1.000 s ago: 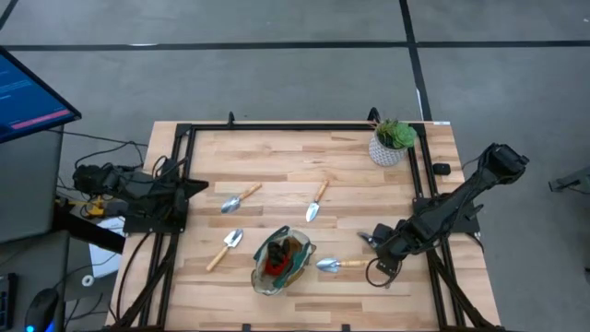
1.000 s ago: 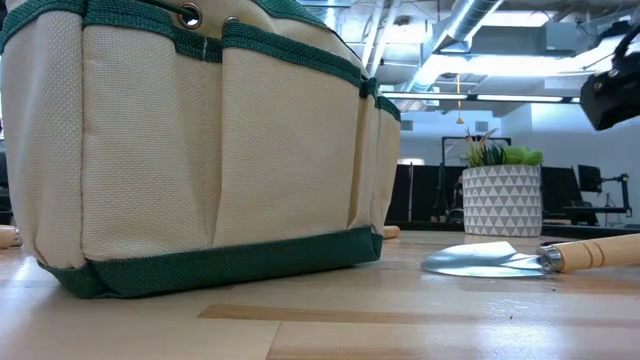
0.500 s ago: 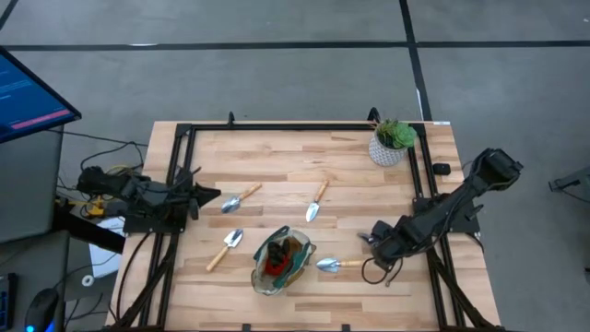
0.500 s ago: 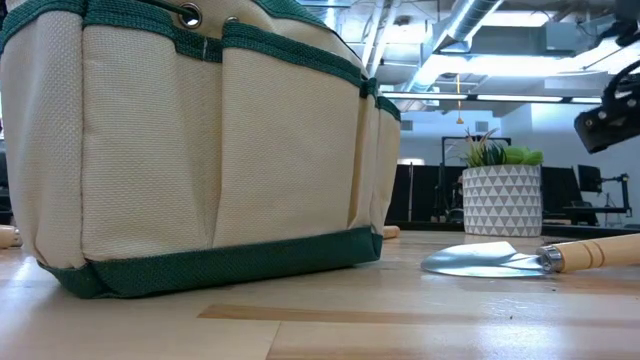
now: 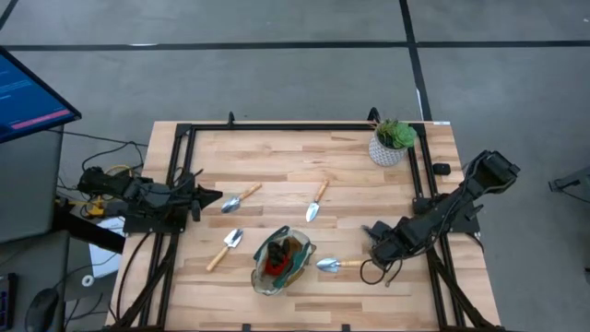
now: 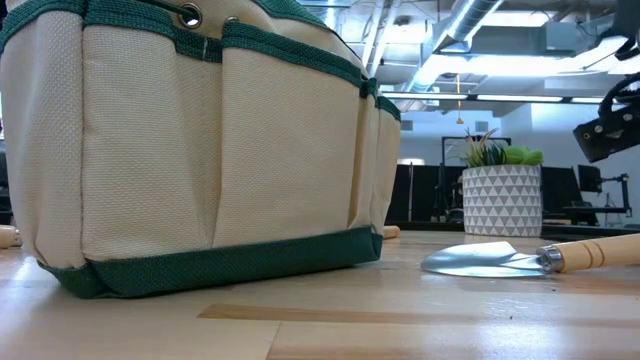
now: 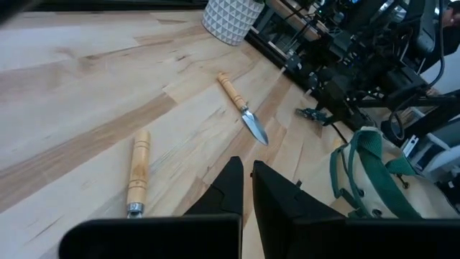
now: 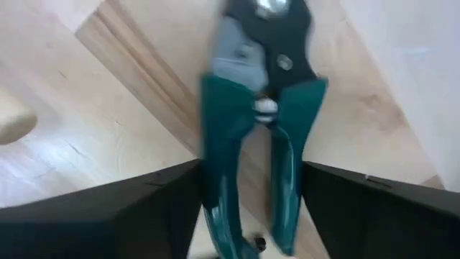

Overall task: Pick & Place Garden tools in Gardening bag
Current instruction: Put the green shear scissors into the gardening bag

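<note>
Green-handled pruning shears (image 8: 259, 72) lie flat on the table's right part. My right gripper (image 8: 250, 167) points down over them, open, one finger on each side of the handles. The gardening bag (image 5: 281, 261) stands near the front edge, upright on its base, with something red (image 5: 274, 267) inside. Several trowels lie flat on the wood: one (image 5: 339, 265) just right of the bag, one (image 5: 224, 249) to its left, two (image 5: 241, 198) (image 5: 316, 200) farther back. My left gripper (image 5: 214, 196) is shut and holds nothing, at the table's left side. My right gripper comes from above, pointing down, its fingers (image 8: 165, 208) close along both outer sides of the shears' green handles (image 8: 215, 144). I cannot tell whether they touch the handles. The shears rest flat on the table.
A green plant in a white patterned pot (image 5: 389, 146) stands at the far right corner. A black frame (image 5: 277, 127) runs around the tabletop. Bare wood lies in the middle between the trowels.
My right gripper has come down toward the shears. My left gripper has moved down and a little toward the table's middle, staying shut. The bag, trowels and shears have kept their places.
</note>
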